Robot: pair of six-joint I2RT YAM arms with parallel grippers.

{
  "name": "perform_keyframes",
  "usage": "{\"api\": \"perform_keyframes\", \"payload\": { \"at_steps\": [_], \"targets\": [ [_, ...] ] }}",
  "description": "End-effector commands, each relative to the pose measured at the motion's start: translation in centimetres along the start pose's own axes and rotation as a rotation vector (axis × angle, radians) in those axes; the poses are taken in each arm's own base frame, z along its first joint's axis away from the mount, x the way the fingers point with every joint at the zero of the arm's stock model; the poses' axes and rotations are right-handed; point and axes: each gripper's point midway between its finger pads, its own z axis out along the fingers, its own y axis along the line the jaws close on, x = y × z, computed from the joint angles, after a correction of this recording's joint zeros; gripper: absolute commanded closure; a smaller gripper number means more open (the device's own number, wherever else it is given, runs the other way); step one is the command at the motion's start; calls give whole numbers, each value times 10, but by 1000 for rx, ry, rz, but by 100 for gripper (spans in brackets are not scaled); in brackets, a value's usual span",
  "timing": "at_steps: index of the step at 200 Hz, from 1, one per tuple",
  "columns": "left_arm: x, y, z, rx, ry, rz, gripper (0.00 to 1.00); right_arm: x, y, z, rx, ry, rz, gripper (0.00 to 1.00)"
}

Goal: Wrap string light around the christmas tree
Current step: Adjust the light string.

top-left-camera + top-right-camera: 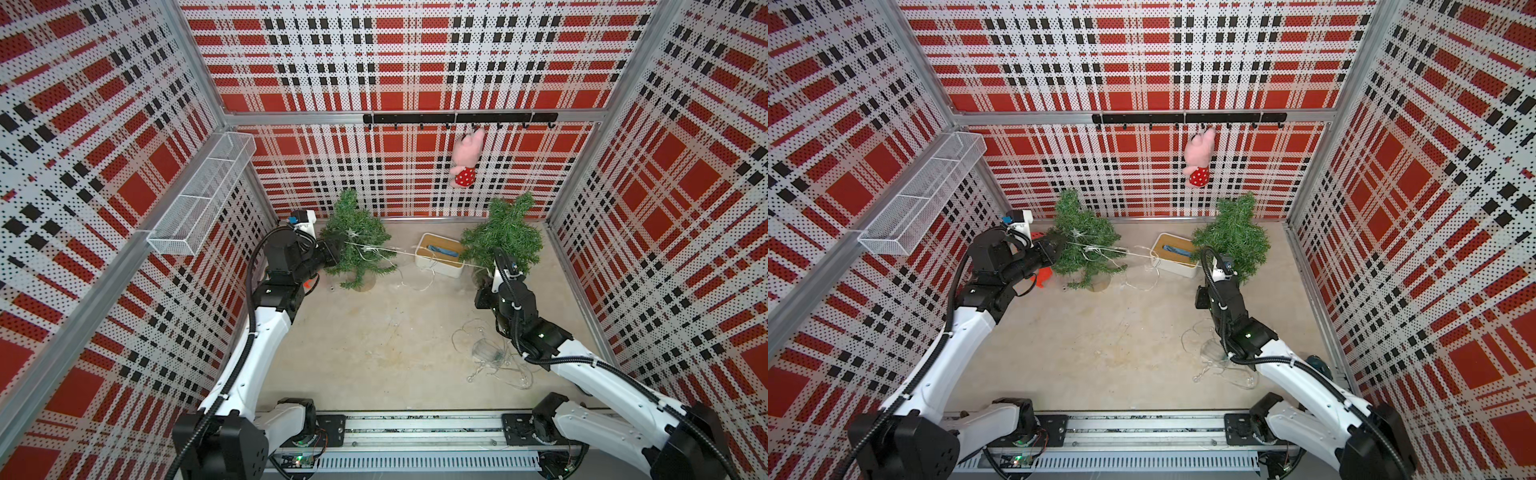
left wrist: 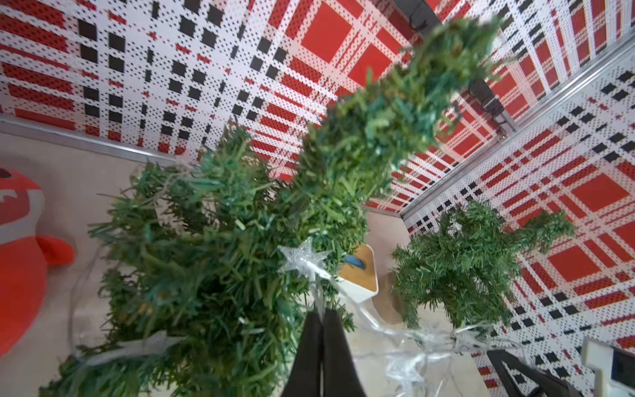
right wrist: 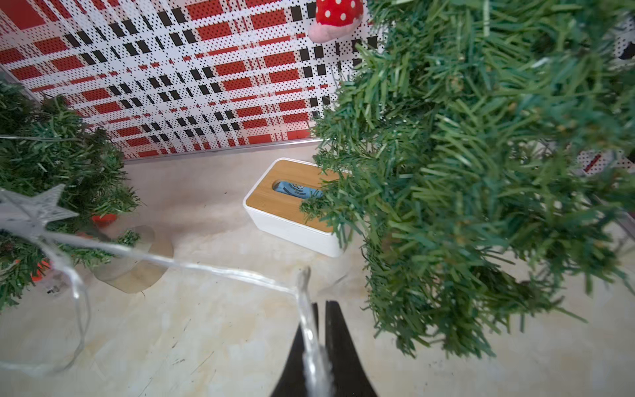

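A plaid perforated enclosure (image 1: 399,62) is seen around a pale table (image 1: 374,353), and two small trees are stood at its far side. The left christmas tree (image 1: 357,241) is the one being dressed, and the right christmas tree (image 1: 505,237) is seen bare of any strand. Between the two a white tissue box (image 1: 440,259) with a wooden lid is set, touching neither trunk. The string light (image 1: 415,251) is stretched as a thin clear span from the left tree's middle, past the near side of the box, to the right arm. A few strands are draped over the left tree's near face and lower branches. One plastic star (image 2: 304,259) is lodged among the needles. A loose tangle (image 1: 490,353) of the same clear wire is left on the table near the right arm. The wrap is judged as only begun: contact with the foliage is made, but no full turn around the tree can be confirmed, and most of the length is yet to be laid. The left gripper (image 2: 322,314) is held just beside the left tree with its fingers pressed together, seemingly on the wire below the star. The right gripper (image 3: 321,309) is pinched on the string beside the right tree.
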Motion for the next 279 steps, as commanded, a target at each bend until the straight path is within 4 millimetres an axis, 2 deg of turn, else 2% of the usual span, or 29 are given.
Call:
{"api": "perform_keyframes", "payload": {
  "at_steps": [1,22,34,42,52,57,68,79,94,107,119,143,158,174,190,217,253,279],
  "targets": [
    [12,7,5,-45,30,37,99,-4,-54,-17,199,-5,13,100],
    [24,4,12,-36,55,51,99,-36,-66,-34,235,-75,13,100],
    [31,-7,14,2,71,80,94,-47,-58,-36,198,-73,-29,100],
    [40,-23,16,56,90,102,88,-49,-41,-33,108,-58,-40,100],
    [55,-46,18,150,126,126,77,-49,-9,-29,-63,-35,-41,100],
    [68,-69,18,226,158,143,70,-49,9,-29,-152,-23,-35,100],
    [95,-101,15,329,210,220,54,-51,49,-35,-313,-7,-47,100],
    [119,-111,15,339,262,276,44,-53,75,-42,-378,-9,-110,100],
    [135,-89,19,248,302,284,41,-55,99,-51,-434,0,-193,100],
    [137,-65,19,172,307,263,41,-54,113,-58,-501,11,-226,100],
    [134,-58,15,151,286,255,41,-53,117,-63,-538,16,-233,100],
    [133,-63,13,155,219,249,39,-44,115,-67,-554,37,-257,100],
    [125,-52,18,118,146,175,39,-39,113,-68,-556,47,-246,100],
    [118,-31,23,63,82,81,40,-31,118,-72,-600,68,-206,100],
    [116,-24,28,36,44,57,40,-18,124,-73,-641,103,-171,100],
    [135,-18,47,3,75,60,38,2,124,-67,-649,137,-139,100],
    [152,-1,63,-69,89,96,38,9,124,-66,-659,129,-127,100],
    [161,5,72,-64,88,89,49,16,123,-63,-654,134,-138,100]
  ]
}}
